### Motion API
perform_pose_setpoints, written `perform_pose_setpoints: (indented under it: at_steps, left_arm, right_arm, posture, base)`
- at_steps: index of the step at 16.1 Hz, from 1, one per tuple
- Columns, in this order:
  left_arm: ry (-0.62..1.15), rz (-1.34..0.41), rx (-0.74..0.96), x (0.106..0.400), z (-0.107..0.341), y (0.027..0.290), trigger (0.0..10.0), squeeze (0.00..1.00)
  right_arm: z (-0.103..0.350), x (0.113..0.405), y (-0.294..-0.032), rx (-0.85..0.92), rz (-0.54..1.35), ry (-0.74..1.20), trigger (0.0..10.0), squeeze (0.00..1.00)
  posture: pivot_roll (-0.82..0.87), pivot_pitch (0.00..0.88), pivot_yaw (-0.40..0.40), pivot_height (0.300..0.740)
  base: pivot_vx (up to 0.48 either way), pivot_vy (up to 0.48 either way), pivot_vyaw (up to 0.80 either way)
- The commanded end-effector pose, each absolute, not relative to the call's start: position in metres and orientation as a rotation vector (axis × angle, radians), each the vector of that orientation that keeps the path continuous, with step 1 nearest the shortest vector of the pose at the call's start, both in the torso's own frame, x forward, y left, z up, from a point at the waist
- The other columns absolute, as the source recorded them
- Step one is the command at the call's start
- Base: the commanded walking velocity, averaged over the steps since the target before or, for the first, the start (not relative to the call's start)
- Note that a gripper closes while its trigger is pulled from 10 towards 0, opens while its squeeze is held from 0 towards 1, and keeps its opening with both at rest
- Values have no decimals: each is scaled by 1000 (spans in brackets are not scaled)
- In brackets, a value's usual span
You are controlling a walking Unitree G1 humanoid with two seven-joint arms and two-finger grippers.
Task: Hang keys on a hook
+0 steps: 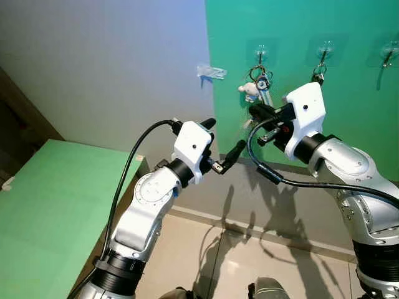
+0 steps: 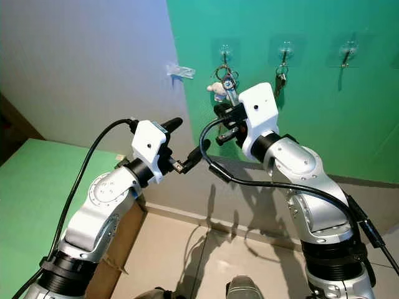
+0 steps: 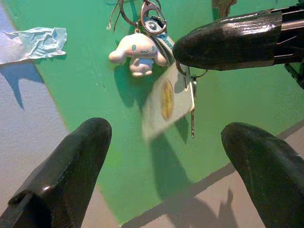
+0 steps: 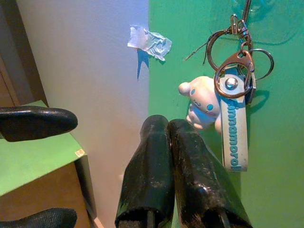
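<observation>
closed on a key ring, the right gripper (image 4: pixel 172 128) sits just below the keys (image 4: pixel 235 95), which hang from the leftmost hook (image 1: pixel 260 55) on the green wall (image 1: pixel 349 124). spread wide and empty, the left gripper (image 3: pixel 166 142) faces them from nearby. the blue strap (image 4: pixel 234 137) reads "cinnamoroll" beside a white plush charm (image 4: pixel 202 102). the left wrist view adds a pale card tag (image 3: pixel 166 102) and a thin key (image 3: pixel 192 114). another bunch (image 1: pixel 320 73) hangs on the middle hook.
</observation>
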State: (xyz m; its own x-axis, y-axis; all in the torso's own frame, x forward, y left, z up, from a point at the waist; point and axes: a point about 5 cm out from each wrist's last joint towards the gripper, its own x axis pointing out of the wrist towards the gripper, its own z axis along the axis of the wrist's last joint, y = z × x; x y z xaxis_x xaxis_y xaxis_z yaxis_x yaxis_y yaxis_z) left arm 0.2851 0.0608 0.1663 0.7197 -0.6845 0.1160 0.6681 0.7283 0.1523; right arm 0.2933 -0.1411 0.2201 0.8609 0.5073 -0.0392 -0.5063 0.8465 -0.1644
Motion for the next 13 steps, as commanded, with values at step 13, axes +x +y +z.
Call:
perform_pose_setpoints:
  at_steps: [13]
  left_arm:
    - [-144,-723,86,293,158,63,10000,0]
  right_arm:
    - [220,287,-127,-84,565,5,0,0]
  posture:
    - [-299,36,164,720]
  base:
    - [0,0,0]
